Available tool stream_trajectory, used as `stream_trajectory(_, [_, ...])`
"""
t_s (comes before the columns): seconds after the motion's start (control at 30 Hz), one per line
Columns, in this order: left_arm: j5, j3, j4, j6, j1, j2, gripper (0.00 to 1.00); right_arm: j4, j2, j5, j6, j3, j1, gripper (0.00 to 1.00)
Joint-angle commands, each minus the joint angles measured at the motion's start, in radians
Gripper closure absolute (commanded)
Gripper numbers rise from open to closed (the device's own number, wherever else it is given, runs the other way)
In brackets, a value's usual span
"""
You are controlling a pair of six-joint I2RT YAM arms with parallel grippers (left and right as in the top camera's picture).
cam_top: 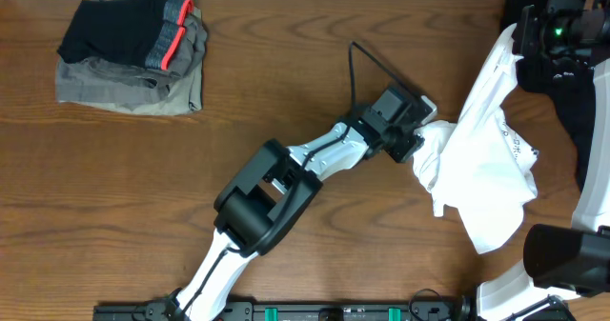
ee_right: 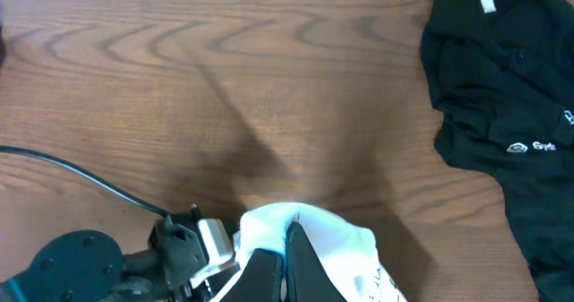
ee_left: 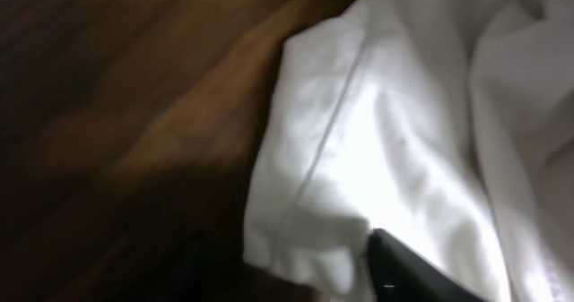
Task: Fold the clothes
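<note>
The white T-shirt (cam_top: 486,159) hangs stretched from the upper right down to the table at centre right, with small dark lettering showing on it. My right gripper (ee_right: 291,228) is shut on a fold of the shirt and holds it up above the table; in the overhead view it is at the top right (cam_top: 560,28). My left gripper (cam_top: 416,138) is at the shirt's bunched left edge. In the left wrist view the hem (ee_left: 305,257) is wrinkled and lies against a dark finger of the open gripper (ee_left: 309,280). The green logo is hidden.
A stack of folded clothes (cam_top: 133,59), black with a red stripe on top of grey, lies at the far left. A black garment (cam_top: 572,111) lies at the right edge and also shows in the right wrist view (ee_right: 502,87). A black cable (cam_top: 376,64) runs over the table.
</note>
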Motion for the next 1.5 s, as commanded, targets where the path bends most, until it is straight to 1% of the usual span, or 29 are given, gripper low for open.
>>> stream_trajectory(0.0, [-0.013, -0.002, -0.022, 0.0, 0.008, -0.001, 0.37, 0.001, -0.001, -0.014, -0.013, 0.005, -0.005, 0.99])
stream_trajectory(0.1, [-0.013, -0.002, -0.034, 0.0, 0.008, 0.001, 0.38, 0.004, -0.001, -0.014, -0.013, 0.005, -0.005, 0.99])
stream_trajectory(0.17, [-0.013, -0.002, -0.034, 0.0, 0.006, 0.001, 0.53, 0.003, -0.001, -0.014, -0.013, 0.005, -0.005, 0.99])
stream_trajectory(0.2, [-0.013, -0.002, -0.034, 0.0, 0.006, 0.0, 0.64, 0.003, -0.001, -0.013, -0.013, 0.005, -0.005, 0.99])
stream_trajectory(0.3, [-0.01, -0.002, -0.034, 0.0, 0.006, -0.002, 0.89, 0.002, -0.001, -0.005, -0.013, 0.005, -0.005, 0.99])
stream_trajectory(0.33, [-0.01, -0.002, -0.034, 0.0, 0.006, -0.004, 0.94, 0.001, -0.001, -0.003, -0.013, 0.005, -0.005, 0.99])
stream_trajectory(0.53, [-0.015, -0.001, -0.076, 0.0, 0.018, -0.044, 0.94, -0.005, -0.001, -0.002, -0.014, 0.005, -0.008, 0.99])
stream_trajectory(0.63, [-0.121, -0.001, -0.15, 0.0, 0.063, -0.092, 0.94, -0.01, -0.001, 0.006, -0.021, 0.005, -0.008, 0.99])
stream_trajectory(0.77, [-0.276, -0.001, -0.285, 0.0, 0.185, -0.176, 0.94, -0.011, -0.001, 0.008, -0.021, 0.005, -0.008, 0.99])
stream_trajectory(0.87, [-0.301, -0.001, -0.332, 0.0, 0.303, -0.215, 0.94, -0.011, -0.001, 0.008, -0.021, 0.005, -0.008, 0.99])
stream_trajectory(1.03, [-0.301, -0.001, -0.319, 0.0, 0.497, -0.23, 0.94, -0.012, -0.001, 0.014, -0.021, 0.005, -0.008, 0.99])
stream_trajectory(1.13, [-0.3, -0.001, -0.304, 0.001, 0.578, -0.23, 0.94, -0.012, -0.001, 0.02, -0.021, 0.005, -0.008, 0.99])
stream_trajectory(1.33, [-0.301, -0.001, -0.264, 0.043, 0.656, -0.23, 0.94, 0.005, -0.001, 0.065, -0.019, 0.005, -0.008, 0.99])
stream_trajectory(1.47, [-0.301, -0.001, -0.248, 0.048, 0.693, -0.23, 0.94, 0.015, 0.002, 0.175, -0.004, 0.005, -0.021, 0.99])
